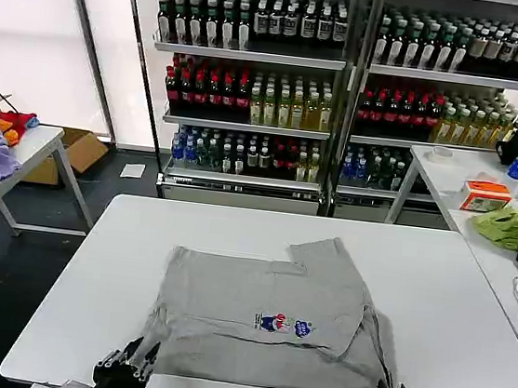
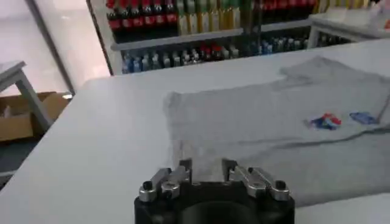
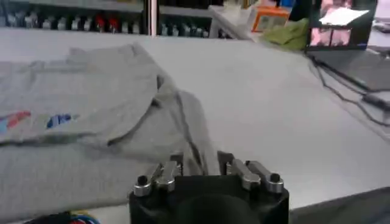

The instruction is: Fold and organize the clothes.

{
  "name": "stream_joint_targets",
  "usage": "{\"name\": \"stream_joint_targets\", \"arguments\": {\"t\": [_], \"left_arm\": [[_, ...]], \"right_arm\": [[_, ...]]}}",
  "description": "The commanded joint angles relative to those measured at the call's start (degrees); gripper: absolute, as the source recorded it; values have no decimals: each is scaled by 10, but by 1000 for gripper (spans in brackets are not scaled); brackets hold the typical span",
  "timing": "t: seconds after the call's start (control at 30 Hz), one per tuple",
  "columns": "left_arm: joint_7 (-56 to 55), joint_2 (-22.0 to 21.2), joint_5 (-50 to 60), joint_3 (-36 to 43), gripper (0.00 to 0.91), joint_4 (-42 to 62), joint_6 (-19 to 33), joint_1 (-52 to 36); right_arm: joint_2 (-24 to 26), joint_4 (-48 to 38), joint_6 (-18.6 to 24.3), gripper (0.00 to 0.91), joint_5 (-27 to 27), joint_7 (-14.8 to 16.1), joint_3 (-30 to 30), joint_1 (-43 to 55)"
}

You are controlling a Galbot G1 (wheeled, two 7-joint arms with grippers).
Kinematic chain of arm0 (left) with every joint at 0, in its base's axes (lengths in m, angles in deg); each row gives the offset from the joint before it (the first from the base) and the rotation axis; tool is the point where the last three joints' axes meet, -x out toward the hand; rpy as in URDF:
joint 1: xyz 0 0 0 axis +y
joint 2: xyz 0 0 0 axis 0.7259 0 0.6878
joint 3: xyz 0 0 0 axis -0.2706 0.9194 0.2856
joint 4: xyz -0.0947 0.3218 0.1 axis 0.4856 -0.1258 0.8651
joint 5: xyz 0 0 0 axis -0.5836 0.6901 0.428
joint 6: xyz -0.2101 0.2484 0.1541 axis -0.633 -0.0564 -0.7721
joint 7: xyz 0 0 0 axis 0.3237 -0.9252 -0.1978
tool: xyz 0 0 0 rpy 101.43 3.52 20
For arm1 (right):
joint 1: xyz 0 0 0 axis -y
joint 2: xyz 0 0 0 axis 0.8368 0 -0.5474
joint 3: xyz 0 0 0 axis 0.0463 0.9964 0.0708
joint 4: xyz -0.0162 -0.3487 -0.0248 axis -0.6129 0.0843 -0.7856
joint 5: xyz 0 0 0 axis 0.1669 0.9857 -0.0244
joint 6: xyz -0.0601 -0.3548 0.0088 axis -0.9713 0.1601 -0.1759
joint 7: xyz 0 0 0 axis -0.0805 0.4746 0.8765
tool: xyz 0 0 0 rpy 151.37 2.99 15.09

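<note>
The grey shirt [image 1: 264, 312] lies on the white table [image 1: 91, 269], toward the near edge and a little right of centre, its small red-and-blue chest print [image 1: 283, 325] facing up. One side is already folded over the body, a sleeve jutting toward the far side and a ridge of doubled cloth along the right, so the fold looks partly done, with the hem end next. The left gripper [image 2: 207, 167] rests at the near left corner of the hem, its fingers parted with a gap between them, gripping nothing as far as I can tell. The right gripper [image 3: 199, 163] sits at the near right corner, likewise parted and empty. The next move probably calls for both to draw away from the hem corners, out to the shirt's sides, leaving the cloth lying.
</note>
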Motion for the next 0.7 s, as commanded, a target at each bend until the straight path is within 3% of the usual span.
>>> {"name": "stream_joint_targets", "arguments": {"t": [0.03, 0.13, 0.23, 0.3, 0.37, 0.5, 0.7], "left_arm": [[3, -6, -34, -5, 907, -62, 0, -22], [17, -9, -36, -18, 907, -39, 3, -107], [41, -14, -35, -16, 907, 29, 26, -190], [64, -10, -35, -10, 907, 63, 34, -247], [88, 0, -36, -3, 907, 120, 32, -305], [104, 43, -26, 26, 907, 247, 24, -396], [106, 86, -86, 64, 907, 362, 7, -513]], "right_arm": [[-7, 9, 50, 907, -53, 14, -98, 126], [10, -55, 70, 907, -77, 57, -111, 209], [44, -124, 63, 907, -81, 127, -92, 283], [74, -184, 62, 907, -64, 98, -42, 341], [116, -235, 31, 907, -76, 76, 17, 403], [148, -312, 3, 907, -113, 78, 114, 521], [100, -450, -6, 907, -121, 82, 202, 635]]}}
